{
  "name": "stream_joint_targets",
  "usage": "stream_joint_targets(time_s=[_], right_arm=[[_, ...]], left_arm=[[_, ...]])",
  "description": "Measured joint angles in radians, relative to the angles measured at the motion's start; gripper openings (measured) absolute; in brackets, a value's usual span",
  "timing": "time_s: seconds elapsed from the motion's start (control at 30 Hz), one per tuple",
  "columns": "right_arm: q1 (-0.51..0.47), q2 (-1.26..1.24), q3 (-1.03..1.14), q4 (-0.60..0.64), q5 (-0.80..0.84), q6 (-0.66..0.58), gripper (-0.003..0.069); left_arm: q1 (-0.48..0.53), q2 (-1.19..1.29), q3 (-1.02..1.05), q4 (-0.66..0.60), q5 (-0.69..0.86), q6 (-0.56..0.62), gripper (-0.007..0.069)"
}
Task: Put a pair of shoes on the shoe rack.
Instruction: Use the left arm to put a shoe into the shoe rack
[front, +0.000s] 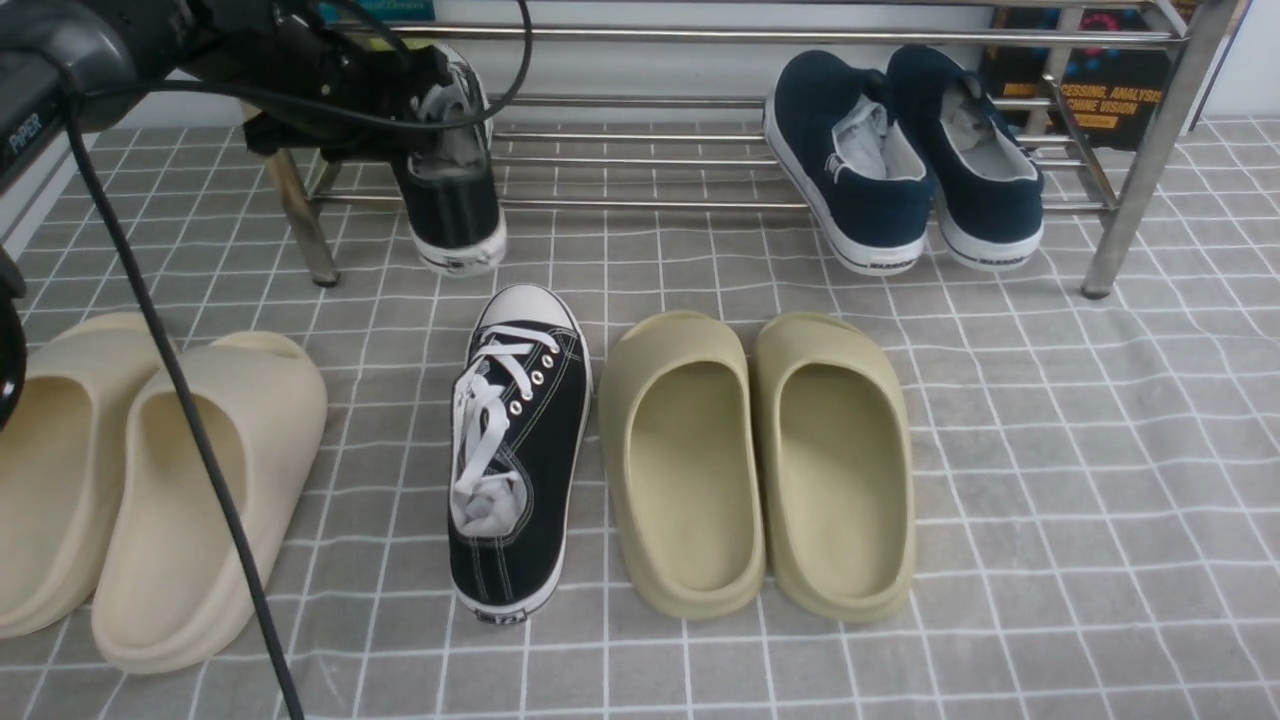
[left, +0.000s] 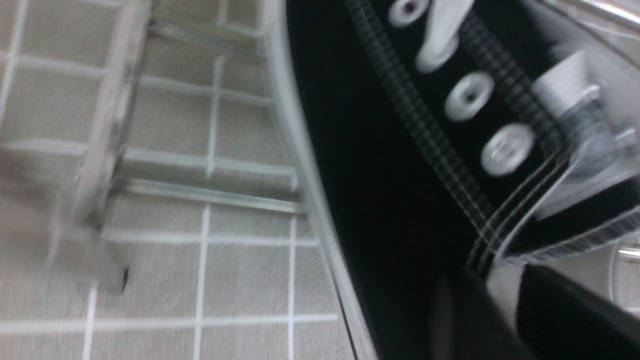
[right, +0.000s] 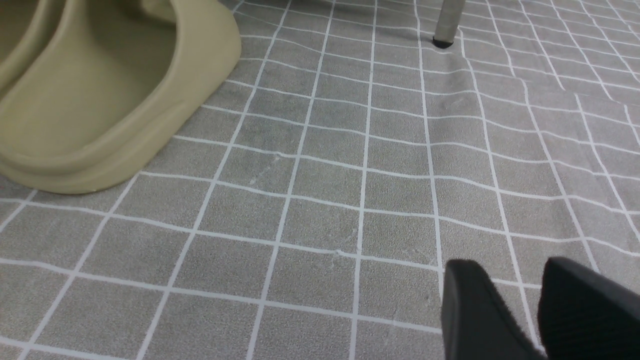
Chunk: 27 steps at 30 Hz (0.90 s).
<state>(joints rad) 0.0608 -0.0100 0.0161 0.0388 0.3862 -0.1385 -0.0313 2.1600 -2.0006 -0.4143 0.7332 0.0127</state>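
One black sneaker with white sole is at the left end of the steel shoe rack, heel towards me, tilted up. My left gripper is part open around its side wall. In the left wrist view the gripper has one finger inside the sneaker and one outside, above the rack tubes. The other black sneaker with white laces lies on the floor in front of the rack. My right gripper is empty and part open just above the floor mat, out of the front view.
Navy slip-ons sit on the rack's right part. Olive slides lie right of the floor sneaker, one also in the right wrist view. Beige slides lie at the left. A rack leg stands ahead of the right gripper.
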Motion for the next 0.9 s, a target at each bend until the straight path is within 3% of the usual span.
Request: stream_joint_targets(time_s=[0.03, 0.1, 0.2, 0.27, 0.5, 0.8, 0.9], right_arm=[[0.000, 0.000, 0.000, 0.000, 0.000, 0.000, 0.0238], [0.000, 0.000, 0.000, 0.000, 0.000, 0.000, 0.0238], [0.000, 0.000, 0.000, 0.000, 0.000, 0.000, 0.0238], [0.000, 0.000, 0.000, 0.000, 0.000, 0.000, 0.0238], [0.000, 0.000, 0.000, 0.000, 0.000, 0.000, 0.0239], [0.000, 0.000, 0.000, 0.000, 0.000, 0.000, 0.0239], [0.000, 0.000, 0.000, 0.000, 0.000, 0.000, 0.0239]], left_arm=[[0.000, 0.006, -0.017, 0.008, 0.004, 0.007, 0.0304], [0.000, 0.009, -0.038, 0.023, 0.055, 0.002, 0.0360], [0.000, -0.001, -0.060, 0.033, 0.149, -0.060, 0.0379], [-0.004, -0.016, -0.063, 0.043, 0.196, -0.077, 0.0356], [-0.107, -0.066, -0.072, 0.133, 0.341, -0.092, -0.0015], [-0.209, -0.016, -0.072, 0.239, 0.330, -0.136, -0.0013], [-0.214, -0.004, -0.072, 0.380, 0.329, -0.173, -0.0013]])
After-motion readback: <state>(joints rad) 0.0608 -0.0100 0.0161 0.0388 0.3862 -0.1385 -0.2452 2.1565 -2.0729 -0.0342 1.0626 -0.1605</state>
